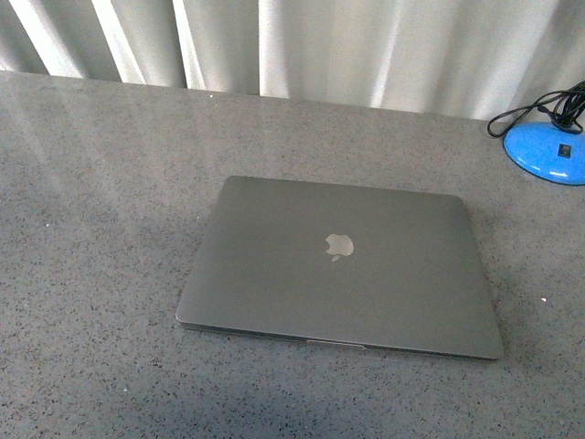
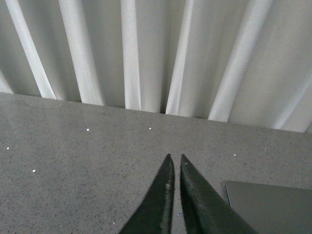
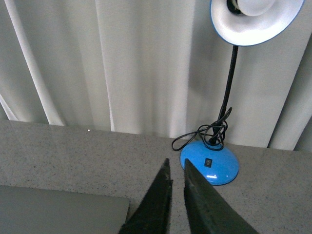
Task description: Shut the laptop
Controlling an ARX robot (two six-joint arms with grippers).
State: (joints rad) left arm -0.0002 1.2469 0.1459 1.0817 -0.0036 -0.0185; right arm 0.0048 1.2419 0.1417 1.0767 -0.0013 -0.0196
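Closest to you, lying flat on the table and filling the middle of the front view, is the laptop. You are looking at its lid fully shut: a slim slab of smooth grey metal with rounded corners, a pale apple logo shining at its centre, and a thin lighter notch along the near edge. Neither arm is showing in this view.

Beneath it, the table is spreading out as a grey, finely speckled stone-like surface with a slight sheen. Behind the far edge, pale curtains are hanging in soft vertical folds.

At the far right, a desk lamp is standing on a glossy blue round base, with a black cable coiling beside a thin black neck and a white-lined shade above.

Your left gripper is hovering over bare table with its dark pointed fingers nearly pressed together, pinching nothing; a laptop corner is showing nearby. Your right gripper is looking likewise, tips almost meeting, empty.
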